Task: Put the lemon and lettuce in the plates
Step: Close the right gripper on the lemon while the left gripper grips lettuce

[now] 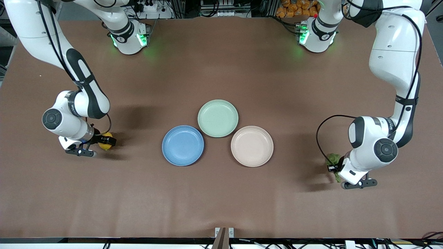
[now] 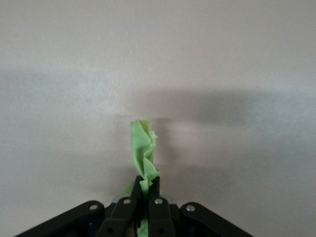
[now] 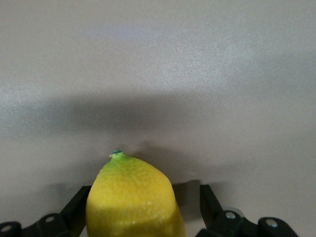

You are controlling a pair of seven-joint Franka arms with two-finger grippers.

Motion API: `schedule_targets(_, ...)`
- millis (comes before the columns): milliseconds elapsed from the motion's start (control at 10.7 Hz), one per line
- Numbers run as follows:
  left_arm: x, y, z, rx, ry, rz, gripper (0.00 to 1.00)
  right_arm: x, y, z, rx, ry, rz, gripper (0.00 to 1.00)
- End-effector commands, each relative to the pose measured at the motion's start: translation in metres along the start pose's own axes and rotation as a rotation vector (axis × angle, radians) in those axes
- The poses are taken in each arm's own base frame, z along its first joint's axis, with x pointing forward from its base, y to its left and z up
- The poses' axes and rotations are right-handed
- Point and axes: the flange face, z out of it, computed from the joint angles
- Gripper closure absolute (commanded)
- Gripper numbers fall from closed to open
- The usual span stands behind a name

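Observation:
The yellow lemon [image 1: 105, 145] lies on the brown table toward the right arm's end. My right gripper [image 1: 106, 141] is low around it and open: in the right wrist view the lemon [image 3: 131, 197] rests against one finger, with a gap to the other finger [image 3: 206, 197]. My left gripper [image 1: 333, 167] is low over the table at the left arm's end, shut on the green wrinkly lettuce [image 1: 333, 159]. In the left wrist view the lettuce [image 2: 142, 143] sticks out from between the closed fingertips [image 2: 155, 190]. The blue plate [image 1: 182, 145] and the beige-pink plate [image 1: 252, 146] sit empty mid-table.
A light green plate [image 1: 217, 118] sits empty, farther from the front camera than the other two plates and close to both. The brown table cover [image 1: 221, 193] stretches between the plates and each gripper.

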Motion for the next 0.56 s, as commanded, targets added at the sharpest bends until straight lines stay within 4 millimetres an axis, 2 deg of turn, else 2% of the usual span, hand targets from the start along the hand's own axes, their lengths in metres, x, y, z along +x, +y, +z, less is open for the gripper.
schedule_targets(0,-0.002,0.010,-0.028,0.019,0.016,0.043,1.00,-0.002,-0.002,-0.001,0.015,0.010,-0.007,0.33)
schedule_targets(187,-0.006,0.032,-0.056,-0.009,0.008,0.062,1.00,-0.002,-0.004,-0.002,0.015,0.010,-0.008,0.54)
schedule_targets(280,-0.009,0.037,-0.071,-0.010,0.000,0.063,1.00,-0.001,-0.004,-0.003,0.015,0.008,-0.008,0.63)
schedule_targets(466,-0.014,0.047,-0.099,-0.016,-0.017,0.081,1.00,0.005,-0.004,-0.011,0.017,0.019,-0.007,0.68)
